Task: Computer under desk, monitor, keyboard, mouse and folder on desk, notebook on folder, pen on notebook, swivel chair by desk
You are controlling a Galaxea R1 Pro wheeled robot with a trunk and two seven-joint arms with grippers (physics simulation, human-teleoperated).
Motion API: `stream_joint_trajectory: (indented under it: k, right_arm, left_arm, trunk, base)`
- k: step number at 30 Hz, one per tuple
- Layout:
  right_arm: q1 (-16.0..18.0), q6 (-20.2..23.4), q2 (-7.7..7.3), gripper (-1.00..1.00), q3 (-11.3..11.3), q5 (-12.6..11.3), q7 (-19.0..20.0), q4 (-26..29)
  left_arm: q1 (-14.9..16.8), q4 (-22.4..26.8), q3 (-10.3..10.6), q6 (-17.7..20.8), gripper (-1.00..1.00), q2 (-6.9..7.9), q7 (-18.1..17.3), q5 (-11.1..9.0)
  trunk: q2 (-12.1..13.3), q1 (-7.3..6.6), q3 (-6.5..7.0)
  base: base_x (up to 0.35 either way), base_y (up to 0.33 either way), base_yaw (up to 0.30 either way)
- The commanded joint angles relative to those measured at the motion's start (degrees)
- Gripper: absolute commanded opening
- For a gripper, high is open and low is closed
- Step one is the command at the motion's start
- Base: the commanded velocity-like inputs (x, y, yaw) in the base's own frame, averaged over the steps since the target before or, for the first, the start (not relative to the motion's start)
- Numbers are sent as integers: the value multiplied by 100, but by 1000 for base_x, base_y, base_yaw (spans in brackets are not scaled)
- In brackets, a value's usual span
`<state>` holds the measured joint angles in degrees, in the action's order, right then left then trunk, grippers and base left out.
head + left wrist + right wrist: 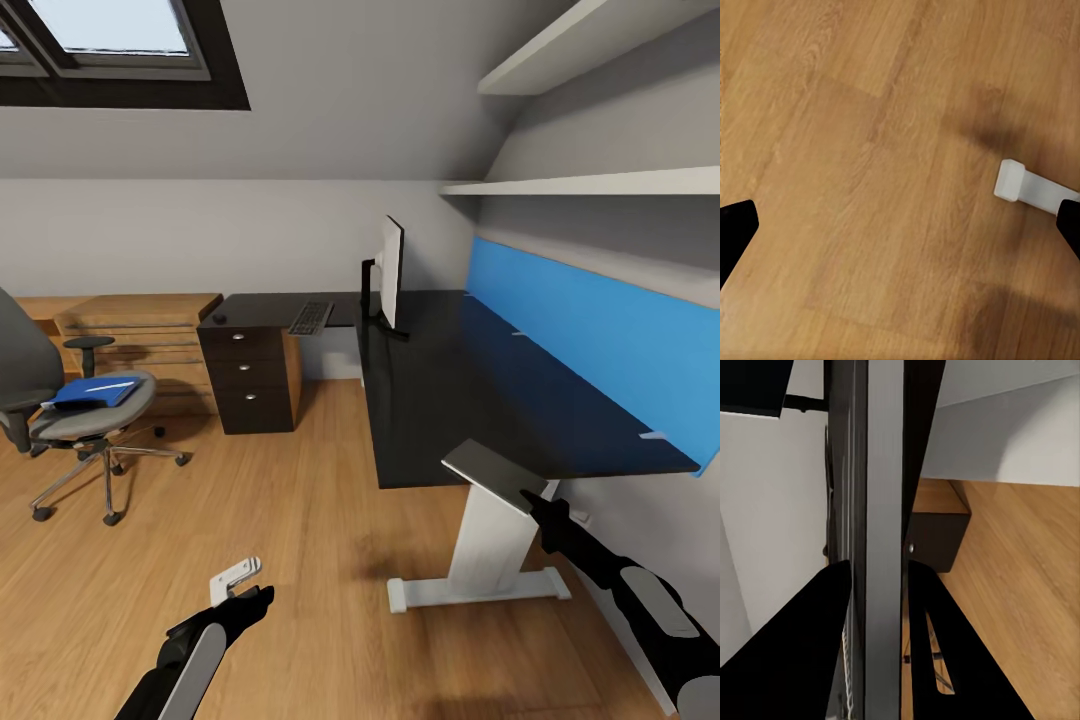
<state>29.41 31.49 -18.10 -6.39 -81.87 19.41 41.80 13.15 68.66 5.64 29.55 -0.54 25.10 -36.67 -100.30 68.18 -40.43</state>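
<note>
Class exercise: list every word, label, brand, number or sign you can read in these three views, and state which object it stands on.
None can be read.
keyboard: keys show as a dark grid, legends too small to read.
monitor: seen edge-on, no visible brand or text.
blue folder on the swivel chair: plain cover, no label.
Flat grey object in the right pincer: no markings.

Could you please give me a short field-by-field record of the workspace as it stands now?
desk: black top, blue back panel
monitor: upright on the desk
keyboard: on the desk, beside the monitor
swivel chair: apart from the desk, on the wood floor
folder: blue, on the chair seat
pen: lying on the folder
left gripper: open, empty, above the floor
right gripper: shut on a flat grey item at the desk's near corner; what it is cannot be told
</note>
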Motion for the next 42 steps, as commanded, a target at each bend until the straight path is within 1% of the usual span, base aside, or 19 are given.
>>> stream_joint_trajectory:
  k: [1, 2, 7, 10, 12, 13, 14, 18, 20, 21, 23, 25, 29, 30, 31, 32, 36, 42]
  right_arm:
    - [3, 35, 4, -100, -11, 3, -1, -5]
    - [3, 35, 5, -100, -11, 3, -1, -4]
    - [3, 26, 16, -100, 0, 7, 14, 36]
    - [3, 22, 93, -100, 17, 20, 30, 182]
    - [3, 23, 118, -100, 31, 24, 32, 251]
    - [3, 21, 175, -100, 120, 28, 25, 380]
    - [3, 19, 198, -100, 152, 32, 18, 408]
    - [3, 17, 264, -100, 186, 38, 5, 483]
    - [3, 16, 304, -100, 197, 49, -4, 596]
    - [3, 16, 347, -100, 205, 65, -17, 774]
    - [3, 15, 357, -100, 207, 70, -41, 822]
    - [3, 19, 363, -100, 209, 70, -133, 852]
    - [3, 36, 368, -100, 204, 53, -409, 1006]
    - [3, 46, 373, -100, 207, 43, -523, 1095]
    - [3, 63, 408, -100, 216, 30, -652, 1198]
    - [3, 68, 448, -100, 220, 24, -702, 1253]
    - [3, 84, 525, -100, 224, 15, -761, 1360]
    - [3, 238, 559, -100, 215, -9, -771, 1406]
  left_arm:
    - [3, 8, 7, 7, 100, -2, 58, -60]
    - [3, 7, 7, 7, 100, -1, 60, -60]
    - [3, 7, 7, 7, 100, -6, 69, -60]
    - [3, 0, 7, 7, 100, -7, 73, -60]
    - [3, -1, 7, 7, 100, -7, 73, -60]
    - [2, -19, 7, 7, 100, -8, 74, -60]
    - [1, -25, 9, 7, 100, -8, 74, -60]
    - [2, -32, 23, 7, 100, -8, 74, -60]
    - [3, -35, 41, 7, 100, -8, 74, -62]
    - [1, -36, 54, 7, 100, -8, 74, -62]
    - [2, -45, 61, 7, 100, -8, 74, -61]
    - [3, -70, 73, 7, 100, -8, 74, -60]
    - [3, -95, 185, 7, 100, -8, 84, -60]
    - [3, -100, 245, 7, 100, -6, 90, -60]
    - [2, -104, 305, 7, 100, -6, 95, -61]
    - [3, -105, 327, 7, 100, -6, 89, -60]
    - [3, -107, 356, 7, 100, -3, 79, -60]
    - [3, -107, 367, 1, 100, 0, 81, -60]
  trunk:
    - [-3, 0, -6]
    - [-3, 0, -6]
    - [198, -110, 84]
    - [318, -176, 138]
    - [399, -220, 174]
    - [439, -242, 192]
    - [479, -264, 210]
    - [639, -352, 282]
    - [719, -396, 318]
    - [759, -418, 335]
    - [840, -462, 371]
    - [920, -506, 407]
    - [1080, -593, 479]
    - [1080, -593, 479]
    - [1080, -593, 479]
    - [1080, -593, 479]
    - [1080, -593, 479]
    - [1080, -593, 479]
  base:
    - [0, 0, 0]
    - [0, 0, 0]
    - [0, 0, 0]
    - [0, 0, 0]
    - [0, 0, 0]
    - [0, 0, 0]
    - [0, 0, 0]
    - [0, 0, 0]
    - [0, 0, 0]
    - [0, 0, 0]
    - [0, 0, 0]
    - [0, 0, 0]
    - [0, 0, 0]
    - [0, 0, 0]
    - [0, 0, 0]
    - [0, 0, 0]
    - [0, 0, 0]
    - [0, 5, 0]
